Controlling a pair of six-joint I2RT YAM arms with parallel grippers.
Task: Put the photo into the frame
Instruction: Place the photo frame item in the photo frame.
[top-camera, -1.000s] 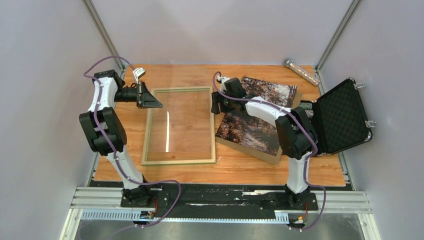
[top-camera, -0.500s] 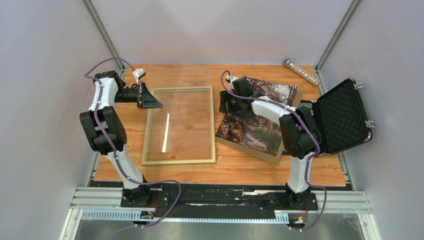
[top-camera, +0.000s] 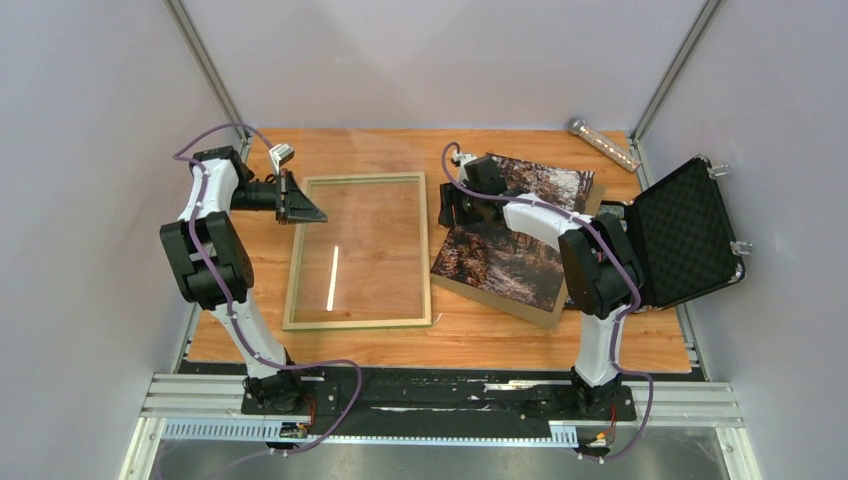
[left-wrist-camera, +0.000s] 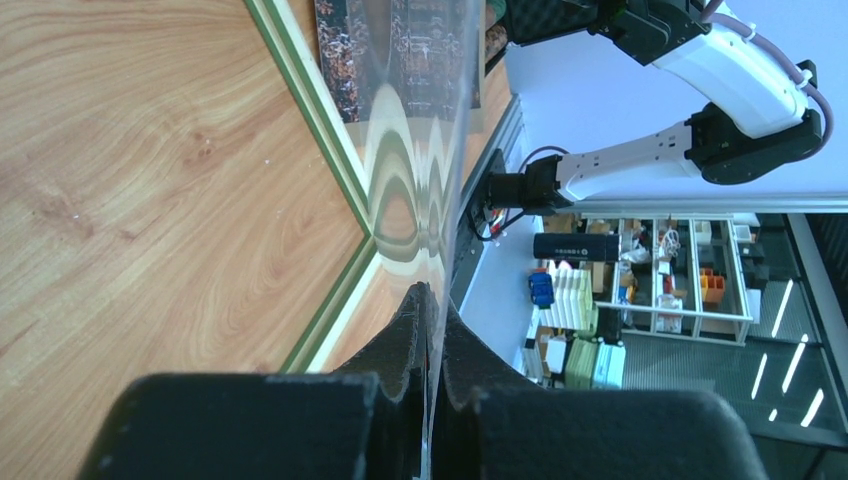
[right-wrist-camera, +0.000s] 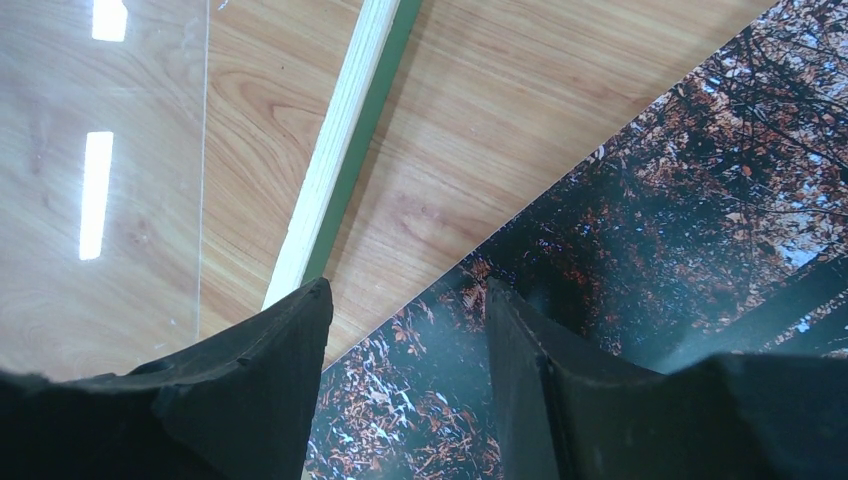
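Note:
The frame lies flat on the table's left half, pale wood side up, its green edge showing in the left wrist view. My left gripper is shut on the left edge of a clear pane that hangs over the frame's opening; the jaws pinch its thin edge. The photo, an autumn forest print, rests picture up on a brown backing board to the frame's right. My right gripper hovers open over the photo's left edge; its fingers straddle that edge with nothing between them.
An open black case with foam lining stands at the right edge, touching the board's far corner. A silver cylinder lies at the back right. The frame's right rail runs just left of my right gripper.
My right gripper moved right, from above the frame's right rail to the photo's left edge. The left gripper shifted slightly with the pane; its light reflection slid nearer.

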